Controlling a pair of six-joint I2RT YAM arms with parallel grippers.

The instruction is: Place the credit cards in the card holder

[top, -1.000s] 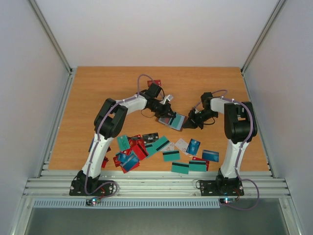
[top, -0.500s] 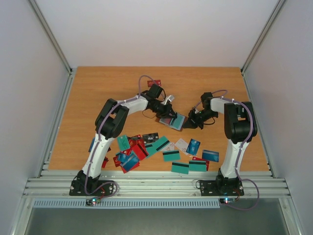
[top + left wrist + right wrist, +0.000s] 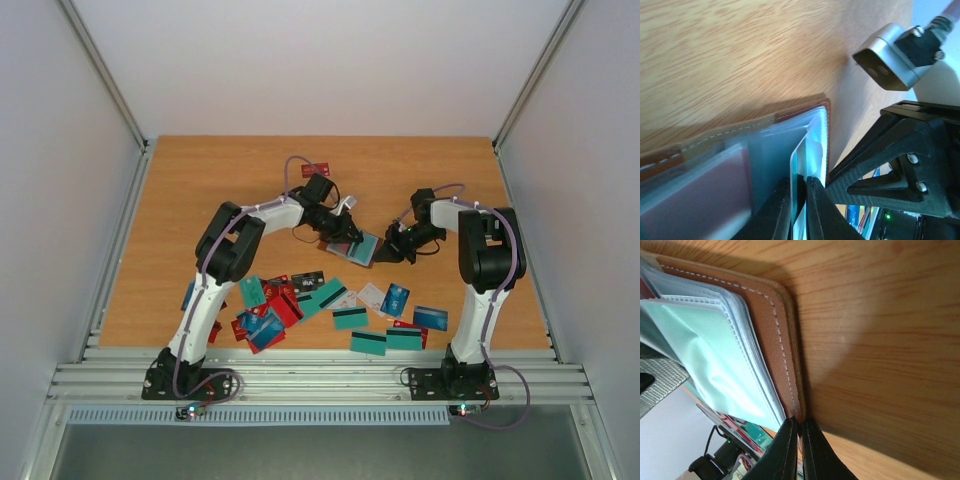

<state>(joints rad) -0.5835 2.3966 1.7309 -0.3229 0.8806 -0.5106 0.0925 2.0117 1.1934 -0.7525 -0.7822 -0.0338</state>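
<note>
The brown card holder (image 3: 360, 249) lies open mid-table, clear sleeves showing. My left gripper (image 3: 347, 234) is shut on a teal card (image 3: 799, 165), held on edge with its end among the holder's sleeves (image 3: 770, 150). My right gripper (image 3: 392, 250) is shut on the holder's brown leather edge (image 3: 785, 355) at its right side. Many credit cards (image 3: 330, 305) in teal, red, blue and black lie scattered on the table in front of the holder. One red card (image 3: 315, 169) lies far behind the left arm.
The right arm's gripper body (image 3: 900, 165) shows close in the left wrist view. The wooden table (image 3: 200, 200) has white walls on three sides and a metal rail (image 3: 320, 380) at the near edge.
My left gripper has shifted slightly right and toward the holder with the teal card. The right gripper has not visibly moved.
</note>
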